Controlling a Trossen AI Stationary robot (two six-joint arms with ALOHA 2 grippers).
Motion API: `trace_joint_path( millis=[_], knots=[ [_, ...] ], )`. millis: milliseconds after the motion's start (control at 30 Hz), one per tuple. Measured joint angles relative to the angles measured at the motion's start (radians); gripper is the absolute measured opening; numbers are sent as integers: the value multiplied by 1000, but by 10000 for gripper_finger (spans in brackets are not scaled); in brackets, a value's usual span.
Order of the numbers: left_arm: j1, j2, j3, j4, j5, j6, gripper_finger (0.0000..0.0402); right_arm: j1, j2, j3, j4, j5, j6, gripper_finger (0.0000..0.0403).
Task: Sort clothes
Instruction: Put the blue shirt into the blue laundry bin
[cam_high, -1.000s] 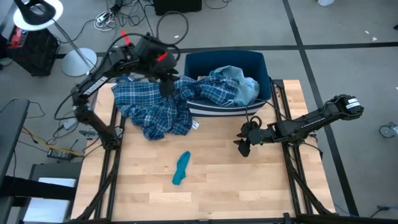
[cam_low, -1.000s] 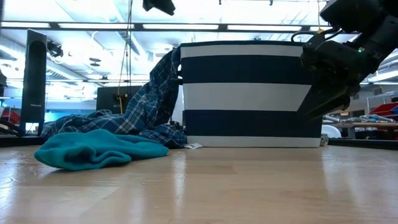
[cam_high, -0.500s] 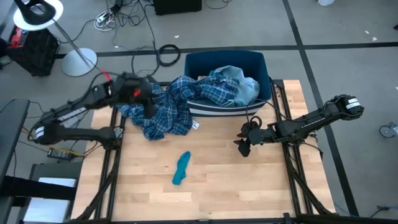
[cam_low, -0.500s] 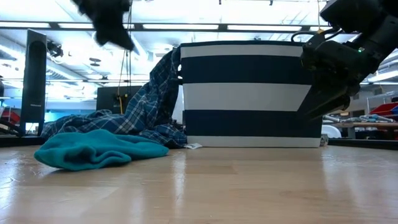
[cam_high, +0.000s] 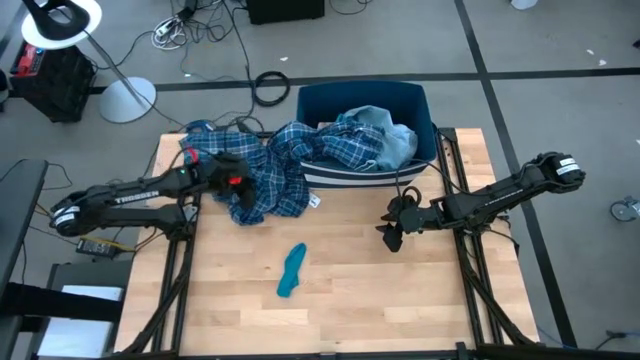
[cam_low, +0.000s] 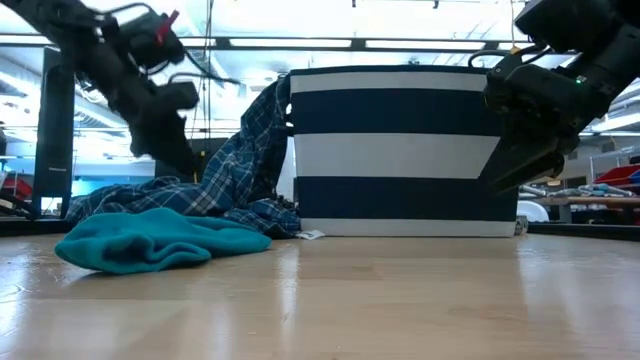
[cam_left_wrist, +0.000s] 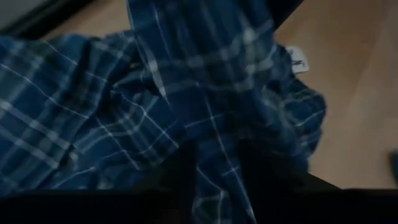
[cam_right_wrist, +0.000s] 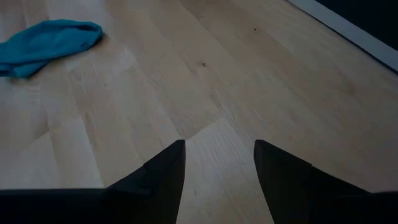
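With our left gripper (cam_high: 238, 184) open over the plaid shirt (cam_high: 262, 178) spilling from the bin (cam_high: 360, 97), we judged a deep bite into one thick fold best; right gripper (cam_right_wrist: 217, 155) waited open beside it.

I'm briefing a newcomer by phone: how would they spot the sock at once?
Start at the blue bin at the table's far edge, then look toward the near side. The teal sock lies alone on bare wood, clear of the plaid shirt: small, plain teal.
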Motion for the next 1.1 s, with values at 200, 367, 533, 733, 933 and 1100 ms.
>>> trace_joint_path(
  millis=[200,367,533,733,933,1100],
  knots=[
    [0,88,-121,193,19,-14,129,0,0,0,0,0,-6,192],
    [0,182,-192,373,54,-23,129,0,0,0,0,1,-8,191],
    [0,278,-211,473,136,-44,124,0,0,0,0,1,-8,191],
    [-13,319,-188,518,145,-65,17,0,0,0,1,1,-8,191],
    [-20,262,-114,517,137,-42,3,0,0,0,0,1,-9,190],
    [-27,156,14,387,88,11,2,0,0,0,0,1,-19,190]
  ],
)
